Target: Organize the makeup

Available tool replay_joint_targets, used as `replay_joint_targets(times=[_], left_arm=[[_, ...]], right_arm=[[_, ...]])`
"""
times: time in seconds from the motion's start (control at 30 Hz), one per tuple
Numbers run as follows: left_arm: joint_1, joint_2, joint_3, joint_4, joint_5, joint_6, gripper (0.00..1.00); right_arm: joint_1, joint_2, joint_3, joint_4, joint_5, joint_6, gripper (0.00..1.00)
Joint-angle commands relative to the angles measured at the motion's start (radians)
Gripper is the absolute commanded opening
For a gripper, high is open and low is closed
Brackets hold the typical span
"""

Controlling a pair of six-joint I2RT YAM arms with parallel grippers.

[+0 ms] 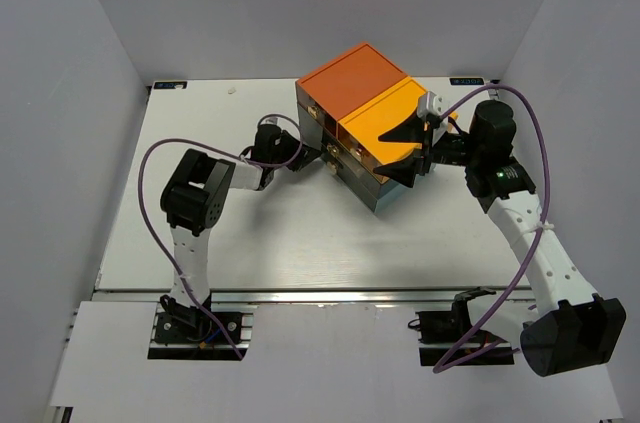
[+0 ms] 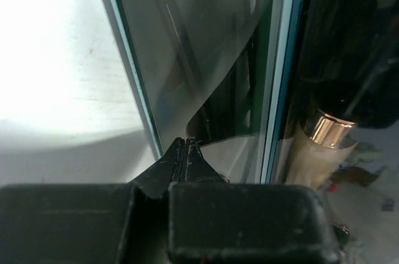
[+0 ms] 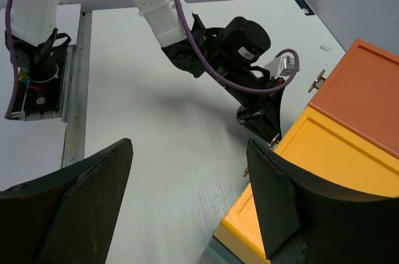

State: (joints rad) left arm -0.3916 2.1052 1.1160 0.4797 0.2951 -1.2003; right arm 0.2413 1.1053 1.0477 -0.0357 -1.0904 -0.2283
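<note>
The makeup lies inside the drawer box [image 1: 365,108], toward 12 o'clock on the worktop [image 1: 200,243]. A gold-capped tube [image 2: 315,158] and a thin brush [image 2: 177,45] show behind its clear fronts. Both are probably light, stiff and quick to roll, so pinch them mid-shaft. The left hand [image 2: 185,150] is pressed together at the box's 9 o'clock. The right hand [image 1: 398,153] is spread at 3 o'clock.

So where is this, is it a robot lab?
Probably a robot test booth in a lab: plain white walls box in a white table, and the left arm and right arm are bolted at its near edge.
</note>
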Motion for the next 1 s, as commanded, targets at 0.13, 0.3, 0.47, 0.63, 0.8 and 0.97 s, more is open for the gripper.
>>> replay_joint_targets(times=[0.13, 0.3, 0.47, 0.63, 0.8, 0.97], left_arm=[[-0.001, -0.025, 0.012, 0.062, 0.061, -0.007, 0.09], [0.013, -0.215, -0.206, -0.029, -0.072, 0.011, 0.47], [0.037, -0.486, -0.381, -0.052, -0.154, 0.042, 0.98], [0.048, -0.681, -0.403, -0.047, -0.151, 0.212, 0.98], [0.048, -0.758, -0.326, -0.124, -0.079, 0.378, 0.98], [0.048, -0.844, -0.286, -0.165, -0.063, 0.439, 0.98]], right_arm=[[-0.010, -0.027, -0.009, -0.012, 0.001, -0.022, 0.79], [-0.010, -0.039, 0.005, -0.055, 0.018, -0.059, 0.85], [-0.008, -0.041, 0.035, -0.094, 0.180, 0.067, 0.89], [-0.010, 0.040, 0.263, -0.372, 0.513, 0.073, 0.89], [-0.010, 0.061, 0.331, -0.417, 0.673, 0.102, 0.89], [-0.008, 0.102, 0.420, -0.447, 0.669, 0.116, 0.89]])
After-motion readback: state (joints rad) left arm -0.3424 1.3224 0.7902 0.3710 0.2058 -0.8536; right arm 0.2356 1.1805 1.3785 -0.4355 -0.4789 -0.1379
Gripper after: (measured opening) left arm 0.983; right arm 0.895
